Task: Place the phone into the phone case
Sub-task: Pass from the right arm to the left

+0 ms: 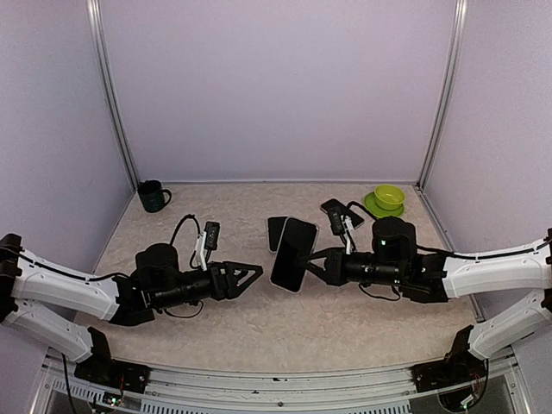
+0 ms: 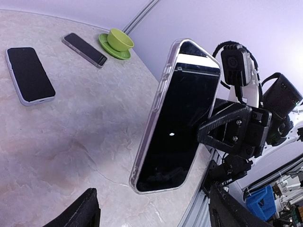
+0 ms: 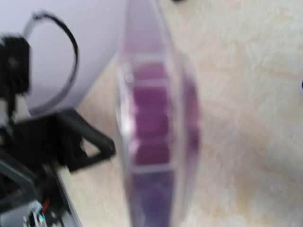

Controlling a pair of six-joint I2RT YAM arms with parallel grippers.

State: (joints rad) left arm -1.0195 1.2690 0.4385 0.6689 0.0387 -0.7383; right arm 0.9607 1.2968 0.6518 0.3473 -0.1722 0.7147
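Observation:
A black phone (image 1: 294, 254) sits inside a clear phone case (image 2: 156, 111) and is held upright above the table's middle. My right gripper (image 1: 316, 264) is shut on its right edge, and its fingers (image 2: 221, 126) clamp the cased phone (image 2: 182, 118) from the side. In the right wrist view the phone (image 3: 156, 132) is edge-on and blurred, filling the centre. My left gripper (image 1: 256, 274) hangs open just left of the phone, apart from it. Its fingertips (image 2: 87, 208) frame the lower edge of the left wrist view, with nothing between them.
Another phone in a white case (image 2: 29, 74) lies flat behind the held one (image 1: 277, 231). A third phone (image 1: 335, 207) lies near a green cup on a saucer (image 1: 389, 198) at the back right. A dark green mug (image 1: 153, 196) stands at the back left.

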